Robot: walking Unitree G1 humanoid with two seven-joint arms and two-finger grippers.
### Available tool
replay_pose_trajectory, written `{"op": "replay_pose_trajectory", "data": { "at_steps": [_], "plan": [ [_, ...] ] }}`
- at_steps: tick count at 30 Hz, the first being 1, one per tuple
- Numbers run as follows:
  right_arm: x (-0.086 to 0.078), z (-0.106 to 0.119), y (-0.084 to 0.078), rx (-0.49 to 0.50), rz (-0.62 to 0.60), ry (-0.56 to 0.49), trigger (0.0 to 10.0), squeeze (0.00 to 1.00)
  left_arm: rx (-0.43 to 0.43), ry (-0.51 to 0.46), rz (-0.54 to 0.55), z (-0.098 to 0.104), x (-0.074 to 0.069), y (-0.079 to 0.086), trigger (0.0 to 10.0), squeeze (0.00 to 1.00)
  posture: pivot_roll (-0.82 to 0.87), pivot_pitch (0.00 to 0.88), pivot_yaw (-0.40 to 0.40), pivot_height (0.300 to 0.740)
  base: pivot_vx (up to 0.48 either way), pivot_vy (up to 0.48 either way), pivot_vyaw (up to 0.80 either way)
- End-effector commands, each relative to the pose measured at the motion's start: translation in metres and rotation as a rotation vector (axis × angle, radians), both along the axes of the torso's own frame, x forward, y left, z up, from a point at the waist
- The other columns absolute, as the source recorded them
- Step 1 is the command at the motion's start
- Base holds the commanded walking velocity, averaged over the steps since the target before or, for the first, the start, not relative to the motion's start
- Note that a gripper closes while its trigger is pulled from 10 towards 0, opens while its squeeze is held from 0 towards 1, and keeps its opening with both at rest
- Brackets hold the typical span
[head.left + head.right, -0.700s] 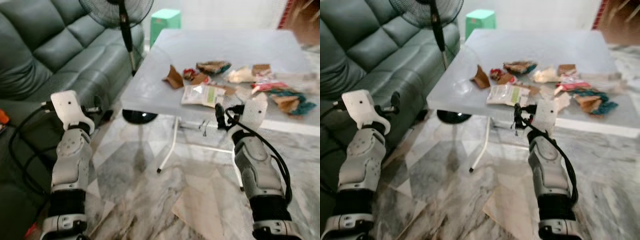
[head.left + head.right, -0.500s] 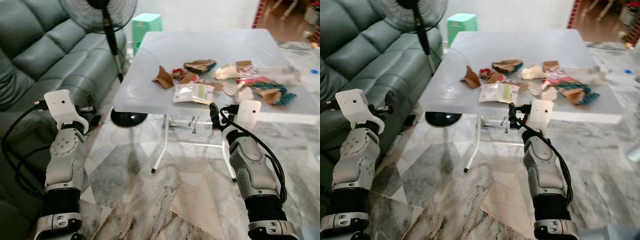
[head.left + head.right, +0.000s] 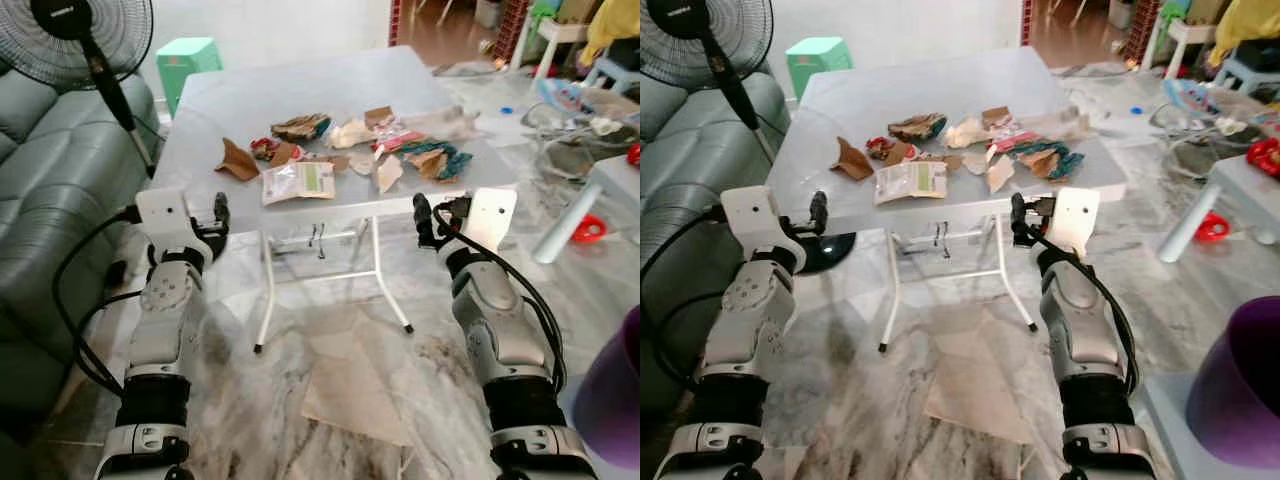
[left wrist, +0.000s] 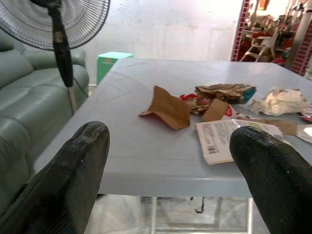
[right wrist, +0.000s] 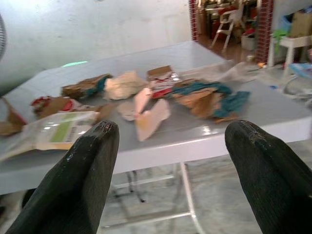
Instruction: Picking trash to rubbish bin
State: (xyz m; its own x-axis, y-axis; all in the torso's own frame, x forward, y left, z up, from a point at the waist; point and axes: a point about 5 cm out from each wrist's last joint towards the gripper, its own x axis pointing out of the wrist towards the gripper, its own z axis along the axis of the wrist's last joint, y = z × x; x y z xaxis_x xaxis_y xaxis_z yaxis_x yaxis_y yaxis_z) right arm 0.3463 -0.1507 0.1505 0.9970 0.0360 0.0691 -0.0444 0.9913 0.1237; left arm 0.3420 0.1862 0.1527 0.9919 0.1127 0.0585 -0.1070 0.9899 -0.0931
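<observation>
Grey plastic table [image 3: 250,100] w/ slight gloss; brown paper scraps [image 3: 238,160]; glossy plastic packet [image 3: 298,181]; polished marble floor [image 3: 330,330].

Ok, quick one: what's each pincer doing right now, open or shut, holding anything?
Left pincer: open, empty, near the table edge.
Right pincer: open, empty, facing the trash.

Both silver arms are raised forward, bent at the elbow, the left gripper [image 3: 219,214] and right gripper [image 3: 428,217] level with each other, fingers spread wide, holding nothing.
</observation>
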Motion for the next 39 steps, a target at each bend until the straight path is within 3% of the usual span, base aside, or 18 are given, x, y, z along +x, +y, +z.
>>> {"op": "replay_pose_trajectory", "data": {
  "at_steps": [1, 9, 24, 36, 39],
  "plan": [
    [0.006, 0.010, 0.007, -0.010, 0.027, -0.034, 10.0, 0.00, -0.022, -0.009, 0.041, -0.002, -0.004, 0.008, 10.0, 0.00, -0.04, 0.000, 0.055, 0.740, 0.000, 0.000, 0.00],
    [0.014, 0.019, 0.017, -0.027, 0.057, -0.063, 10.0, 0.00, -0.046, -0.075, 0.052, 0.006, -0.007, 0.005, 10.0, 0.00, -0.03, 0.000, 0.053, 0.740, 0.068, 0.000, 0.00],
    [0.010, 0.012, 0.022, -0.038, 0.071, -0.056, 10.0, 0.00, -0.044, -0.062, 0.062, 0.002, -0.011, 0.009, 10.0, 0.00, -0.03, 0.000, 0.052, 0.740, 0.317, 0.000, 0.00],
    [0.001, 0.002, 0.023, -0.068, 0.096, -0.031, 10.0, 0.00, 0.008, -0.006, -0.014, -0.020, -0.031, -0.010, 10.0, 0.00, -0.02, 0.003, 0.047, 0.740, 0.290, 0.000, 0.00],
    [0.001, 0.001, 0.025, -0.072, 0.113, -0.026, 10.0, 0.00, 0.008, -0.001, -0.012, -0.021, -0.031, -0.010, 10.0, 0.00, -0.02, 0.003, 0.046, 0.740, 0.276, 0.000, 0.00]
  ]
}}
